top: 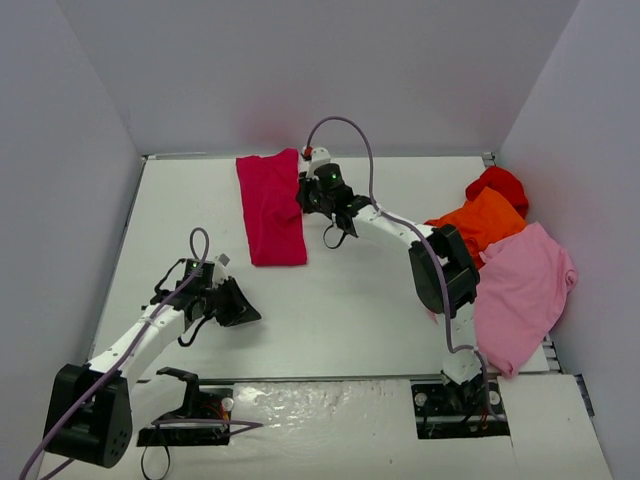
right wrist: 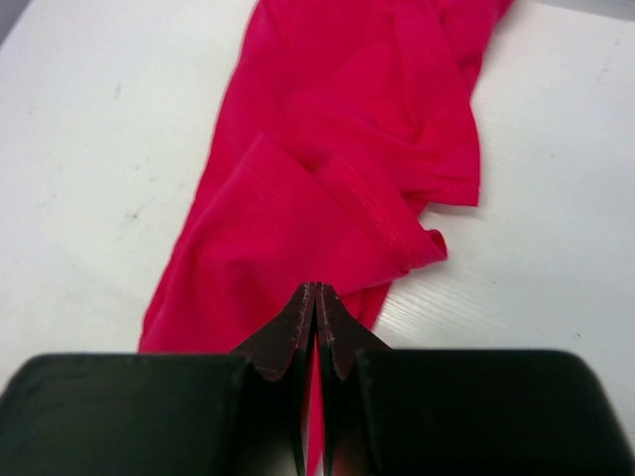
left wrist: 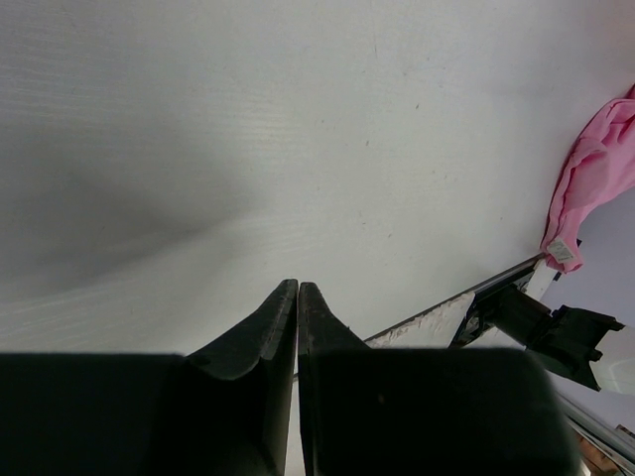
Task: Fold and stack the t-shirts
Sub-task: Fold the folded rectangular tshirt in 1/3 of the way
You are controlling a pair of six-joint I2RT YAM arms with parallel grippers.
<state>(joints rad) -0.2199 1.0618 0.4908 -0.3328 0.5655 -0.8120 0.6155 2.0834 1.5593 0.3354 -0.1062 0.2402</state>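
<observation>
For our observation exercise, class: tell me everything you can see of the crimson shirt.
The crimson shirt is plain, soft, thin-looking cloth, folded into a long strip lying flat on the white table near the far wall. A hemmed flap lies on top, with wrinkles beyond it. The right gripper is shut, empty, just over its edge; nothing holds it.

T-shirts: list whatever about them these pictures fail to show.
- Red shirt: top view, mostly hidden under the orange shirt.
- Light pink shirt: left wrist view, cut off by the right edge; top view, partly behind the right arm.
- Crimson shirt: right wrist view, near edge hidden by the right gripper, far end cut off at the top.
</observation>
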